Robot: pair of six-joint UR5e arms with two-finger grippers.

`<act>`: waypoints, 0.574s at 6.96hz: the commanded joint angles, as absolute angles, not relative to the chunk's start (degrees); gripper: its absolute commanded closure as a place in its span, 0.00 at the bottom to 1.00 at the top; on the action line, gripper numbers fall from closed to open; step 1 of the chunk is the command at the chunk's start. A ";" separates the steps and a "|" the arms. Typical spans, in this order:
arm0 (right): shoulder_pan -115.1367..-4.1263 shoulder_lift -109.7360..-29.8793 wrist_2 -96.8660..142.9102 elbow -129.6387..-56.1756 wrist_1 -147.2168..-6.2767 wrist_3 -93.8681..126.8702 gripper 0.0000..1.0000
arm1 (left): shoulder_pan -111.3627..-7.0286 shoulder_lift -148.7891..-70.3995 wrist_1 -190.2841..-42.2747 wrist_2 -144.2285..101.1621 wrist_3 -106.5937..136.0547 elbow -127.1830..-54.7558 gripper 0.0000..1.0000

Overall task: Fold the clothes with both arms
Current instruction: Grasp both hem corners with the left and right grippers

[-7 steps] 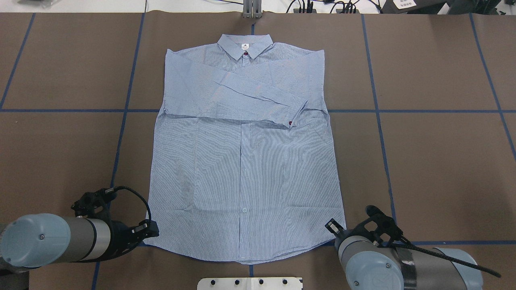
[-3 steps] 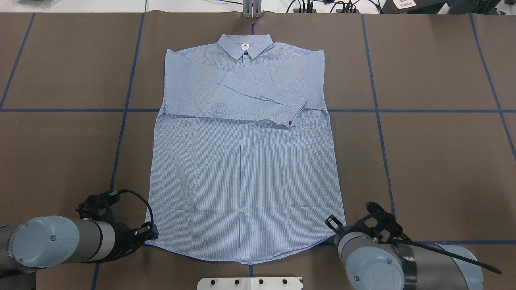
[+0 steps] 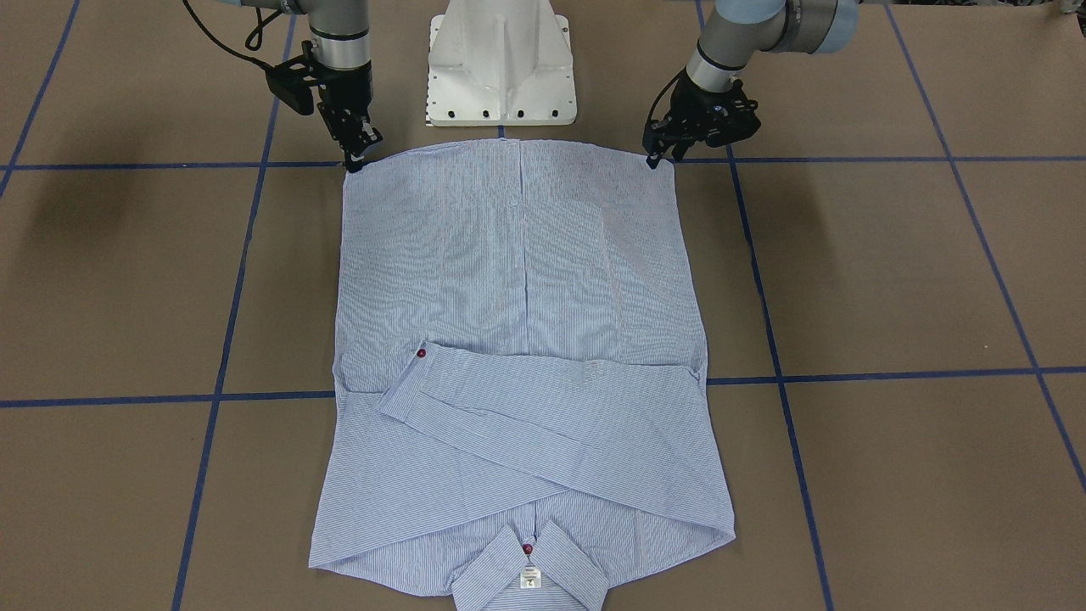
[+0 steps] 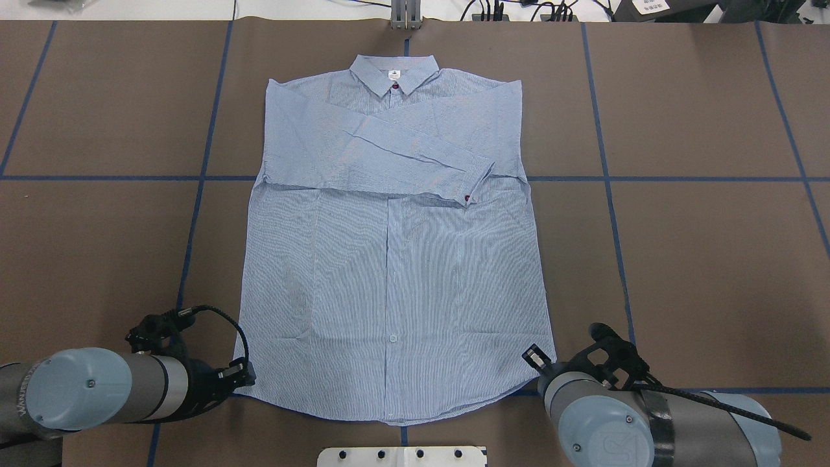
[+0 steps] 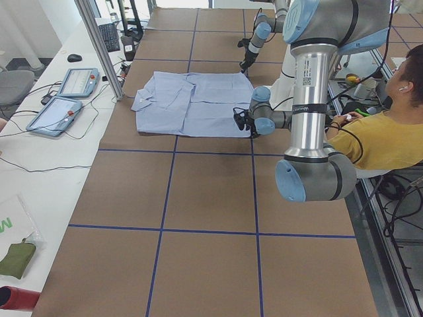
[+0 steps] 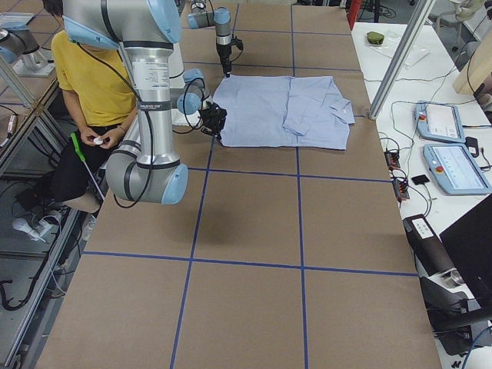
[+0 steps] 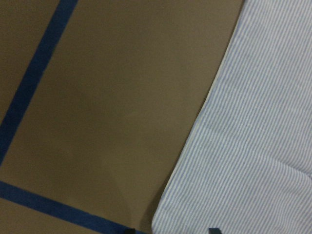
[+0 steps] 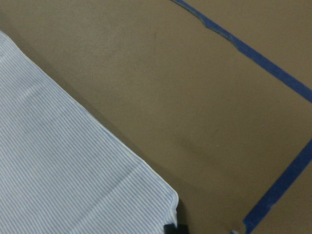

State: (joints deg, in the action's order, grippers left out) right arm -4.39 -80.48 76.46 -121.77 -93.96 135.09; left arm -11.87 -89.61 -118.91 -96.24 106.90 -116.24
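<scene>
- Lying flat and face-up mid-table, the shirt (image 4: 389,259) has its collar (image 4: 393,68) on the far side and its hem towards the robot.
- Both sleeves (image 4: 415,152) are already crossed over the chest, so I'd call the sleeve step done. The hem-to-collar fold looks like the one in hand.
- The left gripper (image 3: 655,158) is down at the hem's left corner (image 4: 251,389). Its wrist view shows the fingertips (image 7: 213,230) parted with the cloth edge between them, and it has hold of nothing yet.
- The right gripper (image 3: 355,159) is at the other corner (image 4: 548,364). Its tips (image 8: 174,228) are shut right at the cloth's point, likely with hold of it already.
- Next, I reckon, the left needs to close on its corner, then both lift evenly and carry the hem forward. An uneven pull would skew the fold.
- Brown table (image 4: 700,259) with blue tape lines all round.
</scene>
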 commanded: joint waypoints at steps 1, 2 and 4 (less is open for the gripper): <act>-4.39 -80.42 76.46 -121.82 -93.87 135.09 1.00 | -11.87 -89.91 -118.92 -96.24 106.96 -116.19 0.52; -4.39 -80.42 76.46 -121.82 -93.87 135.09 1.00 | -11.87 -89.91 -118.83 -96.24 106.96 -116.10 0.52; -4.39 -80.42 76.46 -121.90 -93.87 135.09 1.00 | -11.87 -89.83 -118.83 -96.24 106.88 -115.93 0.53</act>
